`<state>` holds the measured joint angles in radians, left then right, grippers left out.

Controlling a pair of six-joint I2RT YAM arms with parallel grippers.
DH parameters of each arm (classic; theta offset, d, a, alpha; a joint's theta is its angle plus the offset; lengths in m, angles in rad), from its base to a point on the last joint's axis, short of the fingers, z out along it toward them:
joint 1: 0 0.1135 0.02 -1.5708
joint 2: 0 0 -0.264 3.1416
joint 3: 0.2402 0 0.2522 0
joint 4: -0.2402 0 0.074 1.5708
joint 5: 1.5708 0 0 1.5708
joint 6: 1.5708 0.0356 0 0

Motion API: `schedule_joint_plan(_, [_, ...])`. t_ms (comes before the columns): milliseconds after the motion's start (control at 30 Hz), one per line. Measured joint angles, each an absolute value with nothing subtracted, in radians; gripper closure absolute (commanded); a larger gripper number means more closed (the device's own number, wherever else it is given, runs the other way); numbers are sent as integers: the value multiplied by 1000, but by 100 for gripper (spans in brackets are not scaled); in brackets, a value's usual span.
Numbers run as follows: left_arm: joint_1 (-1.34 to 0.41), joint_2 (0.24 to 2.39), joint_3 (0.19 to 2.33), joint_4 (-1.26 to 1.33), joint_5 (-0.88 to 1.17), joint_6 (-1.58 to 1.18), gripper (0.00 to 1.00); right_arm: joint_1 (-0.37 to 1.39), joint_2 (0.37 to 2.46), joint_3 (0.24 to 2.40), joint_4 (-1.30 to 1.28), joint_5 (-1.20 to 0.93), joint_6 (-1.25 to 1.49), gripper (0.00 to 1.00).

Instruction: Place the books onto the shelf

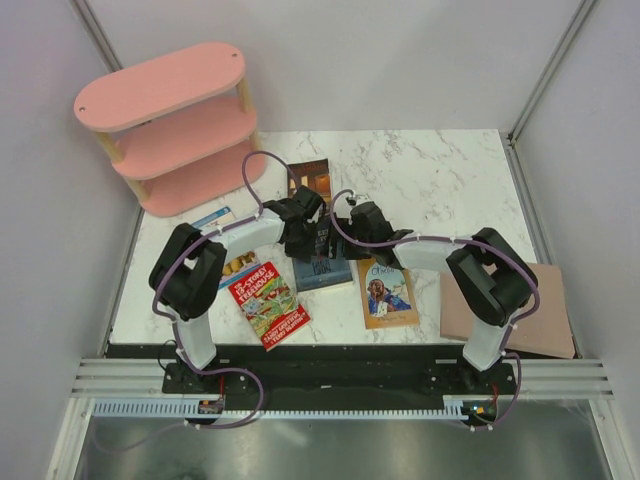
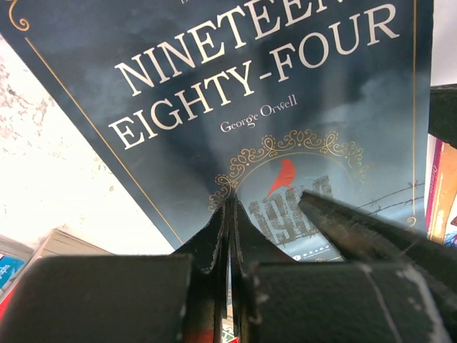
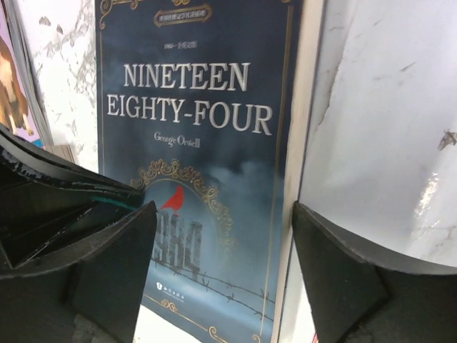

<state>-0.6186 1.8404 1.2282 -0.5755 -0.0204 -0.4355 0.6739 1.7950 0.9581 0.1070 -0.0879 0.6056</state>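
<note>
From above, you have the Nineteen Eighty-Four paperback point(image 1: 325, 272) lying mid-counter point(image 1: 440, 180), with the pink shelf point(image 1: 170, 125) at ten o'clock. Left wrist: your left end effector point(image 2: 230, 214) is pinched together at the book's lower edge (grip unclear). Right wrist: your right end effector point(image 3: 223, 214) is spread wide above the cover.

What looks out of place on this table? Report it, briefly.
The brown board on the right sticks out past the table edge. The red book and tan book lie flat at mismatched angles. Nothing looks spilled or torn.
</note>
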Motion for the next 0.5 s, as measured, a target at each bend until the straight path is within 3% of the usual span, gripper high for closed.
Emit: schedule_joint_plan(500, [-617,1874,1271,-626,-15,-444,98,650,1649,867,294,-264,628,24])
